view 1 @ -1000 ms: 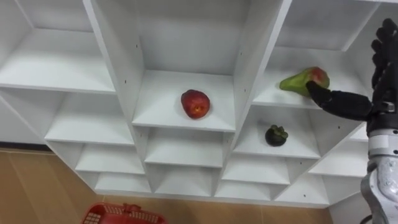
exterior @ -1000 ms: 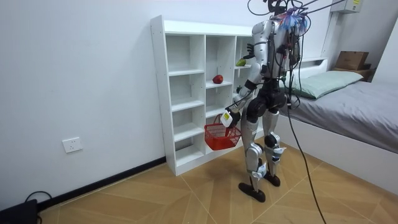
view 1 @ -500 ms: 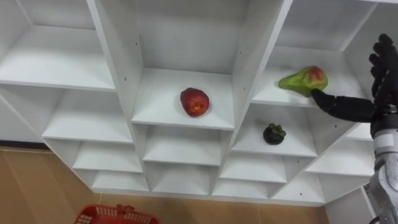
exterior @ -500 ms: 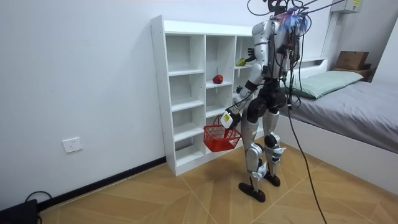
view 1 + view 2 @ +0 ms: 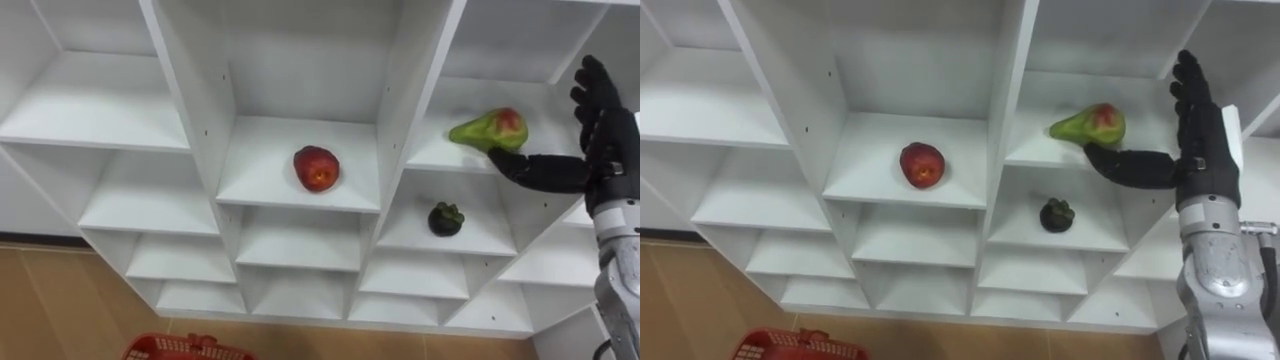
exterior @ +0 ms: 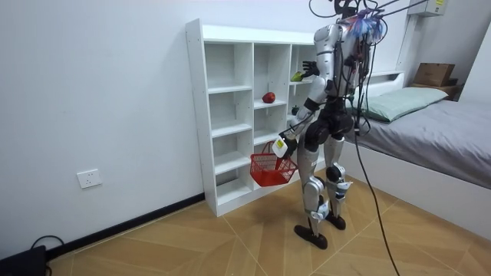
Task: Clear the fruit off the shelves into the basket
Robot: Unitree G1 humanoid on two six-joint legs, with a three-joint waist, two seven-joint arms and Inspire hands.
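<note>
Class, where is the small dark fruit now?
In the eye views, the dark fruit sits one column right of the apple, on the shelf below the pear.

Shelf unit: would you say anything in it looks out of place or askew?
Nothing stands out: the red apple, green-red fruit and dark mangosteen each lie whole in separate compartments.

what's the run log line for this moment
right robot hand: open, thumb at pear | left robot hand: carrying red basket | apple, mangosteen: on shelves
</note>
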